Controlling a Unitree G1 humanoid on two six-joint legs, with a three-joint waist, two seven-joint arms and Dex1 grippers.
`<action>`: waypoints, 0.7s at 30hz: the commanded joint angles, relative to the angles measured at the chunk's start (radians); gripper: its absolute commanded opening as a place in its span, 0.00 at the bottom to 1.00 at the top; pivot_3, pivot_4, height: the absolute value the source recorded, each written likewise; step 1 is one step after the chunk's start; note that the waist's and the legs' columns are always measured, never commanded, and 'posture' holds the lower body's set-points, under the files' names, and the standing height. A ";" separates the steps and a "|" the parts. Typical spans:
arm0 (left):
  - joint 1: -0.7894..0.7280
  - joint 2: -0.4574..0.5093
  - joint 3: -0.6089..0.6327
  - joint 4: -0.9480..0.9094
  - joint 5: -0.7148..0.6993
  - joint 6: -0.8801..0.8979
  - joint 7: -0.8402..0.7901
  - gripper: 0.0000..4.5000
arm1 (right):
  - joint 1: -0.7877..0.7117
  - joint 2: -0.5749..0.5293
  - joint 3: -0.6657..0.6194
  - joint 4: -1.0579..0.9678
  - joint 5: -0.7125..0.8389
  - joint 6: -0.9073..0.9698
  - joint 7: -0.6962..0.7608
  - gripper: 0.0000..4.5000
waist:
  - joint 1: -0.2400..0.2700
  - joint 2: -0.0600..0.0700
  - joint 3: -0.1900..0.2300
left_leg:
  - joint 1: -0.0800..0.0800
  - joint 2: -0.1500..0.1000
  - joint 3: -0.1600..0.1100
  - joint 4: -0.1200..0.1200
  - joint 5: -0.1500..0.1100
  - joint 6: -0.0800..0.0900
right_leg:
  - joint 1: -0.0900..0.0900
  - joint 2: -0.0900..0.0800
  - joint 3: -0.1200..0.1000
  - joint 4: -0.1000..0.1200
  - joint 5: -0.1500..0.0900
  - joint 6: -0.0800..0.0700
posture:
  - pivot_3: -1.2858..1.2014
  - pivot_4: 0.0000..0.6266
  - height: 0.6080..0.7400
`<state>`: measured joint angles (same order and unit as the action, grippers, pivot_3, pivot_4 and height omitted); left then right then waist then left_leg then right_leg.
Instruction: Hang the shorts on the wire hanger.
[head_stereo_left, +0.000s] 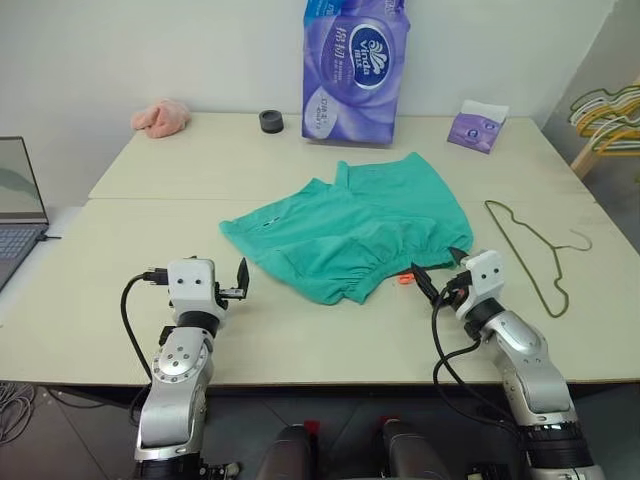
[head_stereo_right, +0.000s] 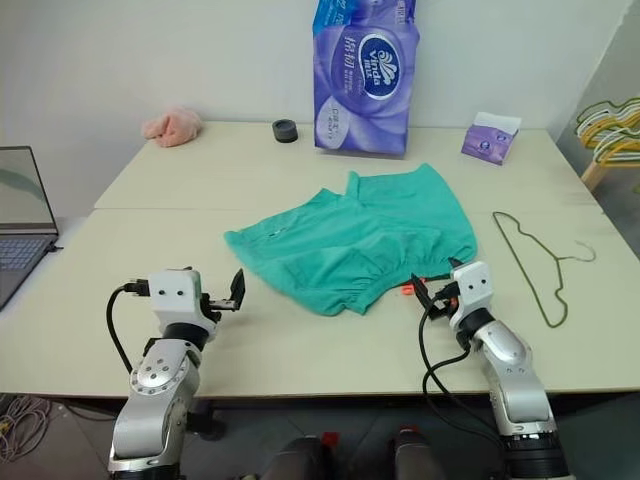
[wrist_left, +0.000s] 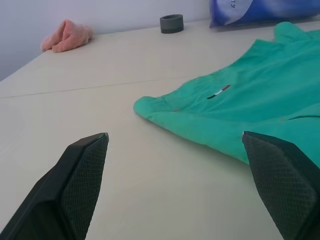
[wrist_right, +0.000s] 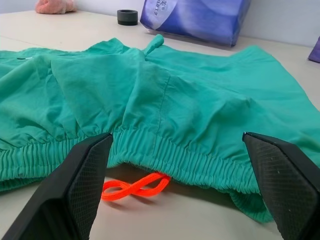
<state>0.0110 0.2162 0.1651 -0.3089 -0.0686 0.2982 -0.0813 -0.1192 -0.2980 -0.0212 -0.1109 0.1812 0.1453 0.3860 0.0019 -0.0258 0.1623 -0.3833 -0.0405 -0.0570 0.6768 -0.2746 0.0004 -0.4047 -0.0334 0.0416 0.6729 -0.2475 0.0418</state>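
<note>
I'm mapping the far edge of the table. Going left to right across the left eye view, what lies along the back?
Pink cloth lump → small dark grey ring-shaped roll → tall purple plastic tissue pack → small purple tissue packet.

Shorts (head_stereo_left: 350, 238) lying flat mid-table (head_stereo_left: 150, 300), waistband facing robot. Wire hanger (head_stereo_left: 533, 252) lying well right of shorts, apart. Left gripper (head_stereo_left: 238, 280) hovering over bare table, fingers spread. Right gripper (head_stereo_left: 440, 274) hovering just beside waistband, fingers spread, holding nothing.
</note>
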 joint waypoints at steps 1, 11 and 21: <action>0.005 0.022 -0.002 -0.045 -0.015 -0.024 -0.043 1.00 | -0.015 -0.006 -0.027 -0.019 0.019 -0.005 0.007 0.98 | 0.000 0.000 0.000 | 0.000 0.000 0.000 0.000 0.000 0.000 | 0.000 0.000 0.000 0.000 0.000 0.000 | 0.54 0.16 1.00; 0.003 0.064 -0.038 -0.050 -0.009 -0.036 -0.117 1.00 | 0.022 -0.059 0.040 -0.101 0.027 -0.022 0.157 0.98 | -0.003 0.001 -0.001 | 0.000 0.000 0.000 0.000 0.000 0.000 | 0.000 0.000 0.000 0.000 0.000 0.000 | 0.53 0.17 1.00; 0.011 0.101 -0.055 -0.060 -0.105 -0.085 -0.277 1.00 | 0.032 -0.148 0.098 -0.167 0.034 -0.017 0.312 0.98 | -0.004 0.001 -0.002 | 0.000 0.000 0.000 0.000 0.000 0.000 | 0.000 0.000 0.000 0.000 0.000 0.000 | 0.51 0.17 1.00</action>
<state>0.0176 0.2947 0.1152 -0.3115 -0.1286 0.2469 -0.2991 -0.0881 -0.4239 0.0682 -0.2199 0.1909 0.1423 0.6579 -0.0024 -0.0248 0.1607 -0.3833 -0.0402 -0.0569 0.6768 -0.2746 0.0005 -0.4046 -0.0333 0.0415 0.6725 -0.2479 0.0415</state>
